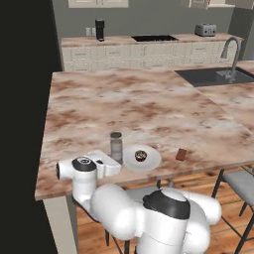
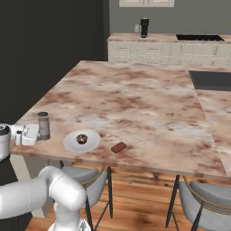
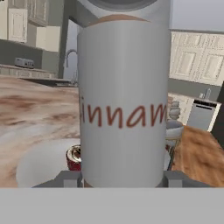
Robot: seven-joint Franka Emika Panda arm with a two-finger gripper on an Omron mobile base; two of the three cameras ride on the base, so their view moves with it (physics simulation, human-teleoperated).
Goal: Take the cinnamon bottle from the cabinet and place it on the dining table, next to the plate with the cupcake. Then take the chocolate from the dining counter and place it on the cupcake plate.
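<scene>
The cinnamon bottle [image 1: 116, 146] stands upright on the marble dining table [image 1: 124, 99], just left of the white plate [image 1: 151, 162]. The dark cupcake [image 1: 141, 156] lies on that plate. My gripper [image 1: 114, 161] reaches in from the left, shut on the bottle's lower body. In the hand view the bottle [image 3: 124, 105] fills the middle between both fingertips [image 3: 68, 178], with the plate [image 3: 39, 164] and cupcake [image 3: 73, 158] behind it. The chocolate [image 1: 181, 154] lies flat to the right of the plate, near the table's front edge. From the right side I see bottle [image 2: 43, 125], plate [image 2: 93, 140], cupcake [image 2: 81, 138] and chocolate [image 2: 119, 147].
Grey-seated stools [image 2: 207, 194] stand under the table's near edge. A sink with a faucet [image 1: 230, 54] is set into the far right of the top. The back counter holds a toaster [image 1: 205, 30] and a black appliance [image 1: 99, 30].
</scene>
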